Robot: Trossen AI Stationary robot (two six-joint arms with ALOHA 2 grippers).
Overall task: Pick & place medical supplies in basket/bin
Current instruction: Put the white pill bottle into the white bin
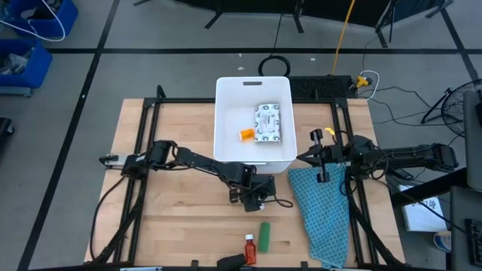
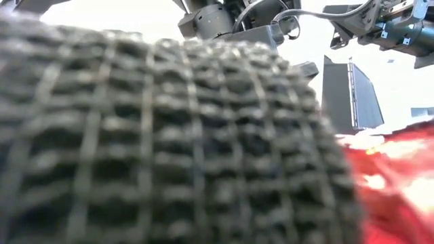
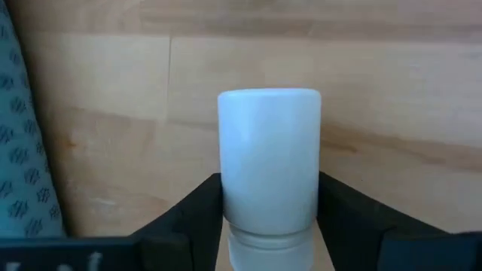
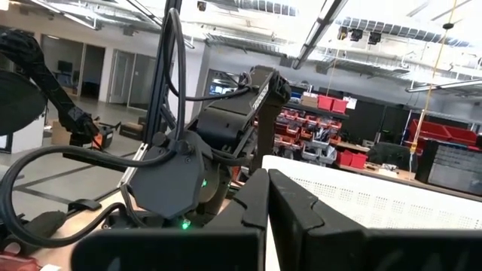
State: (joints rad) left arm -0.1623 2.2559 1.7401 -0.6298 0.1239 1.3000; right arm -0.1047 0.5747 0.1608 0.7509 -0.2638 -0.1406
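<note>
A white bottle [image 3: 269,150] lies on the wooden table between the two fingers of my left gripper [image 3: 269,207], which is shut on it. In the high view that gripper [image 1: 256,197] stands just near of the white bin [image 1: 226,150] and hides the bottle. Inside the bin lie a speckled white packet [image 1: 269,123] and a small orange item [image 1: 246,135]. A green stick-shaped box [image 1: 265,235], an orange-red bottle [image 1: 249,248] and a black piece [image 1: 233,260] lie by the near edge. My right gripper [image 1: 320,154] waits shut at the bin's right. My left gripper pinches the white bottle's round sides [image 3: 230,196] between its two fingers [image 3: 199,207], close to the ridged end nearest the wrist. The fingers slant down from above and lie along the bottle. The bottle rests on the wood, its flat end pointing away.
A large teal cloth [image 1: 324,214] lies on the table's right part, beside the left gripper [image 3: 19,150]. In the low view a dark ribbed surface [image 2: 169,135] fills most of the picture, with something red [image 2: 393,183] at its right.
</note>
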